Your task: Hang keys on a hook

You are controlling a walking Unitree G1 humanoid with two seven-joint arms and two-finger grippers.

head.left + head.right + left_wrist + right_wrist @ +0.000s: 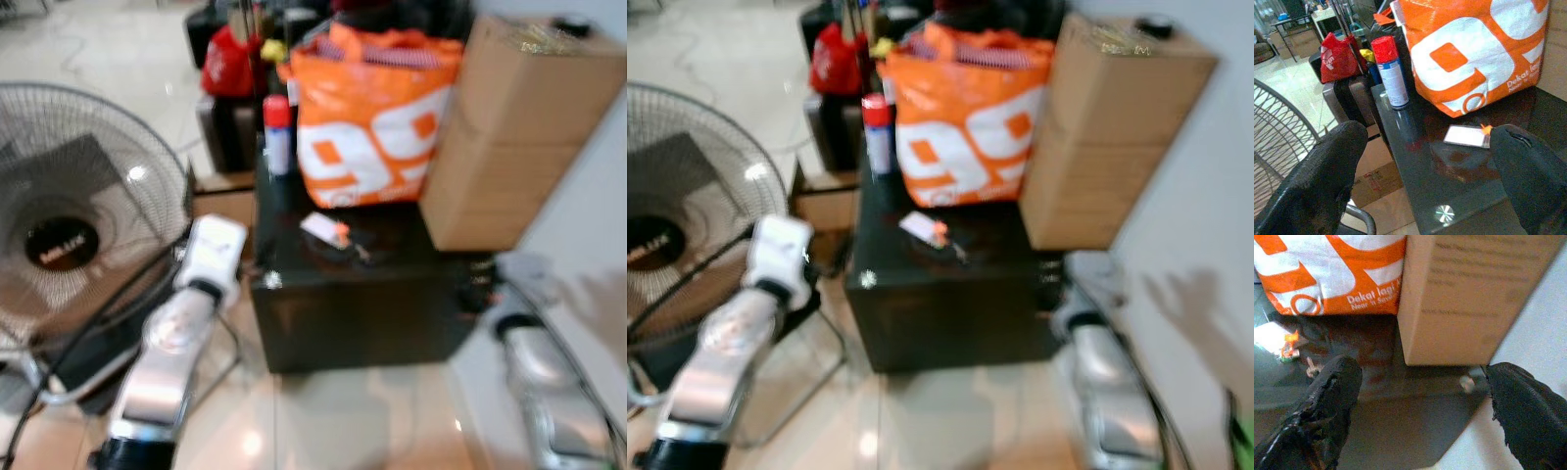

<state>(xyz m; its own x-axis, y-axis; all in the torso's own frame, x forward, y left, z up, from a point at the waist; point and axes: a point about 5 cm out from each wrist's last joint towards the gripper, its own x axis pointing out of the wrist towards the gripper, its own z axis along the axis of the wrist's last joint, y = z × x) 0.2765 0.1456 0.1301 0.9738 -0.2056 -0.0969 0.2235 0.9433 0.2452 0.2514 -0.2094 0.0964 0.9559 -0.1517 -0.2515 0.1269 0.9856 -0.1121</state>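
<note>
keys (1287, 348) on black table (1459, 196) | left gripper (1430, 171) spread, near | right gripper (1418, 406) spread

Blurry shot, but a dark glass table (323, 313) holds an orange-and-white bag (372, 117), a red-capped spray can (278, 132) and what looks like keys with a white tag (328, 233). Cardboard box (500, 127) right, fan (73, 215) left.

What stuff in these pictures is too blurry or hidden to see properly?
- The keys: in the right wrist view, a small key beside the white tag; blurred, how many cannot be told.
- Hook: none can be made out.
- Orange bag printing: cut off by the picture edges in both wrist views.
- Cardboard box text: too blurred to read.
- Left gripper and right gripper: fingers apart, holding nothing.
</note>
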